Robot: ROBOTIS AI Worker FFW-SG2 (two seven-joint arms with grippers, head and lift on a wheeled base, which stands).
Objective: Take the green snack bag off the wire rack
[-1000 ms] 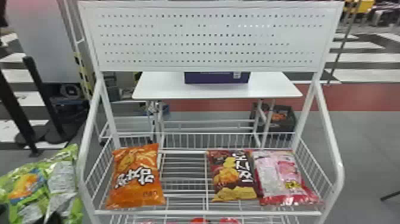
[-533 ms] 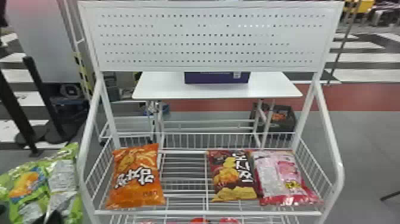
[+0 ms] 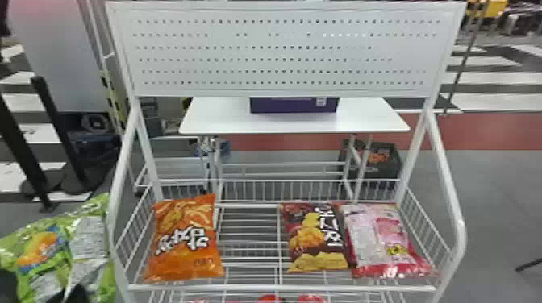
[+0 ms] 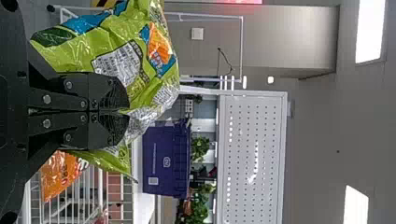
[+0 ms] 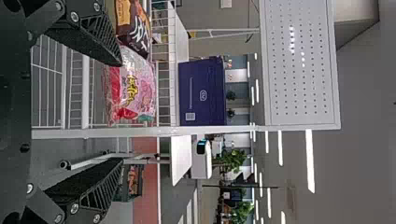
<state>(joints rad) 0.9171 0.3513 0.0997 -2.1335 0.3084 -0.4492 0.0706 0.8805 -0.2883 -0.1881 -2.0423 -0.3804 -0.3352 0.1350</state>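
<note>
At the head view's lower left, my left gripper (image 3: 76,295) holds the green snack bag (image 3: 52,250), which hangs outside the left side of the wire rack (image 3: 282,288). In the left wrist view my left gripper (image 4: 127,111) is shut on the crumpled green bag (image 4: 84,44), its two fingers pressed together over the bag's silvery part. My right gripper (image 5: 122,112) stands open in the right wrist view, its fingers wide apart with the rack's white side post between them and nothing gripped.
On the rack's shelf lie an orange bag (image 3: 185,237) at left, a brown bag (image 3: 316,237) and a pink bag (image 3: 383,241) at right. Bare wire lies between orange and brown. Behind stands a white table (image 3: 217,119) with a purple box (image 3: 294,105). Black posts stand at far left.
The green bag has shifted very slightly at the lower left, still in my left gripper. The rack and the other bags have not moved.
</note>
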